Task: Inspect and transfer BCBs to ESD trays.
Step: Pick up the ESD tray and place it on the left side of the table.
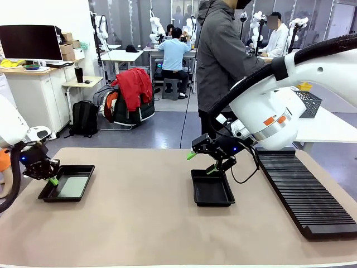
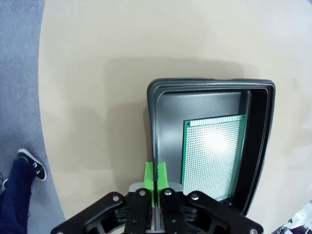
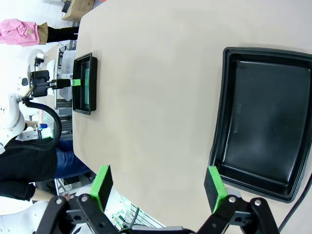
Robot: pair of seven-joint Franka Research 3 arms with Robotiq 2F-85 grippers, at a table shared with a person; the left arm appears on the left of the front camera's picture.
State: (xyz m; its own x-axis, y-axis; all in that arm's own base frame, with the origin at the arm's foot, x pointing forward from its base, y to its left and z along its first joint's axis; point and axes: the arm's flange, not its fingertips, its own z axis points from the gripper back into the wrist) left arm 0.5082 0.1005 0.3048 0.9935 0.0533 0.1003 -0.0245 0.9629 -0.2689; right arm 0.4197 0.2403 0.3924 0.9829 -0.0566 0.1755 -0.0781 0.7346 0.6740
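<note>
Left gripper pinched shut at tray rim, right gripper spread wide — beige table, white desks behind.

Pale green flat board lies in the lower-left shallow black plastic tray; the second tray sits centre.

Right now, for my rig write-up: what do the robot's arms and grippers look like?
The left arm and right arm are glossy white and rounded; the right has orange marks near its wrist and a black ribbed hose. The left gripper and right gripper are black, with green pads and small blue lights.
</note>
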